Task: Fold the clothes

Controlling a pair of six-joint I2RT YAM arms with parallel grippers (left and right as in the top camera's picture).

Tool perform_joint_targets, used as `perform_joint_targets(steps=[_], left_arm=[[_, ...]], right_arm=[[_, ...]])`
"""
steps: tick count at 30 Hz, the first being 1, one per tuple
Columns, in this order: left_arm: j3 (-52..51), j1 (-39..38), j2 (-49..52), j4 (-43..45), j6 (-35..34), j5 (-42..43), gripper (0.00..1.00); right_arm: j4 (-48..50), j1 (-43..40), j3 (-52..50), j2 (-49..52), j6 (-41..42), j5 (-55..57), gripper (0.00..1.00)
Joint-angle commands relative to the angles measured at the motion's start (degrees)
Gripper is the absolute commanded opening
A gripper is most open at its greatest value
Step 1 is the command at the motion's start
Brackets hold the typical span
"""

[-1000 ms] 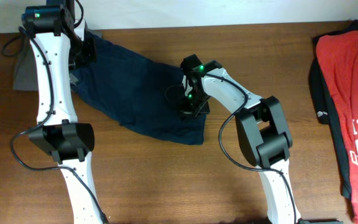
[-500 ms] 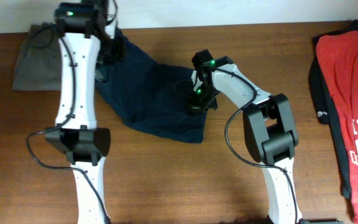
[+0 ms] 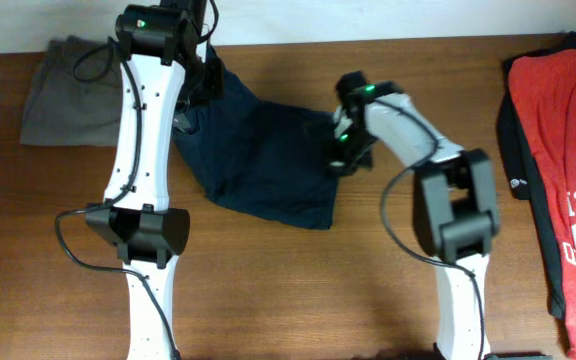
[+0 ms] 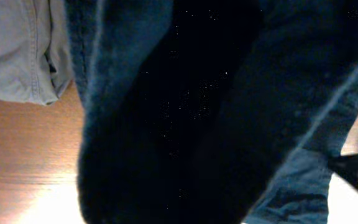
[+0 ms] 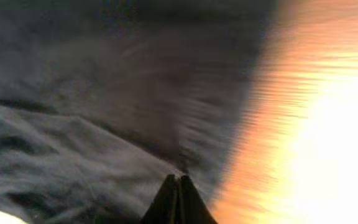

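Note:
The dark navy shorts [image 3: 258, 160] lie bunched on the wooden table, left of centre in the overhead view. My left gripper [image 3: 203, 85] is at their far left corner. Its fingers are hidden, because navy cloth [image 4: 185, 118] drapes across most of the left wrist view and hangs from the gripper. My right gripper [image 3: 343, 150] is at the shorts' right edge. In the right wrist view its fingertips [image 5: 178, 180] are closed together, pinching the navy cloth [image 5: 92, 124] beside bare table. No white label shows.
The grey-olive shorts [image 3: 68, 90] lie at the far left of the table and also show in the left wrist view [image 4: 11, 50]. A red T-shirt [image 3: 568, 150] lies on a dark garment [image 3: 513, 150] at the right edge.
Both arms have moved right and dragged the navy shorts with them. The shorts are now more bunched. The grey-olive shorts are more exposed.

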Motion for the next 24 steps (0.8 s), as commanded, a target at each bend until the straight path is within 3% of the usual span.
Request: perform_joint_targets(steps=[1,8,24], left_arm=[[1.09,-0.24,-2.38,0.31,-3.06,-0.39,0.01],[1.09,-0.66,-2.38,0.37,-4.37,-0.42,0.01],[1.09,-4.13,-2.38,1.53,-6.08,-2.08,0.01]], right_arm=[[-1.62,-4.87,1.31,-7.13,0.26,3.43,0.04],[-2.75,-11.13,0.09,-6.16,-3.02,1.49,0.04],[2.62,-6.14,-6.1,-5.16,-2.47,2.64,0.04]])
